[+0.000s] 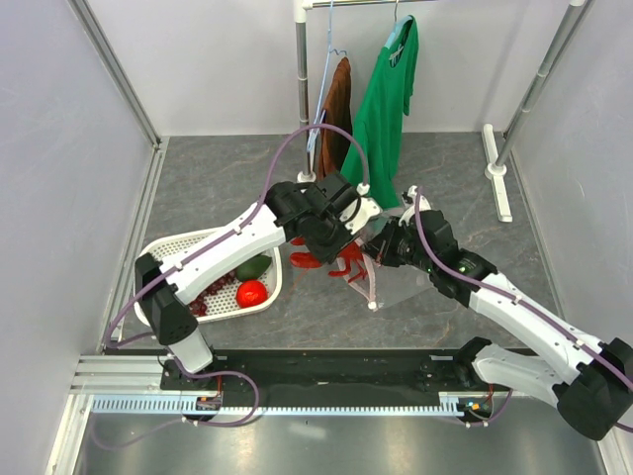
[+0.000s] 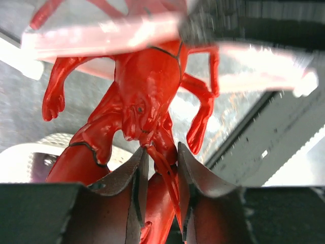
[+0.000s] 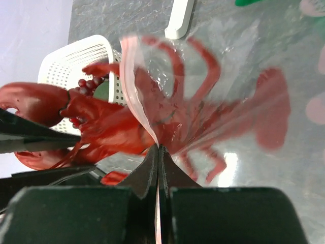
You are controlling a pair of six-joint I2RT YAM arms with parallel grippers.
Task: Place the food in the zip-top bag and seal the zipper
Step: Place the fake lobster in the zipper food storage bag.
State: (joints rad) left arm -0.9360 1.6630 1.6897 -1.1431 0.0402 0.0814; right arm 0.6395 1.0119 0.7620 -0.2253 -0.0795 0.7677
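My left gripper is shut on the head end of the red lobster, whose tail end points into the mouth of the clear zip-top bag. In the left wrist view my left gripper pinches the lobster below the pink zipper strip. My right gripper is shut on the bag's mouth edge. In the right wrist view my right gripper holds the zipper strip, and the lobster lies partly inside the bag. The tomato, avocado piece and grapes lie in the basket.
The white perforated basket stands left of the bag and shows in the right wrist view. A clothes rack at the back carries a green shirt and a brown garment. A white rack foot lies at the back right.
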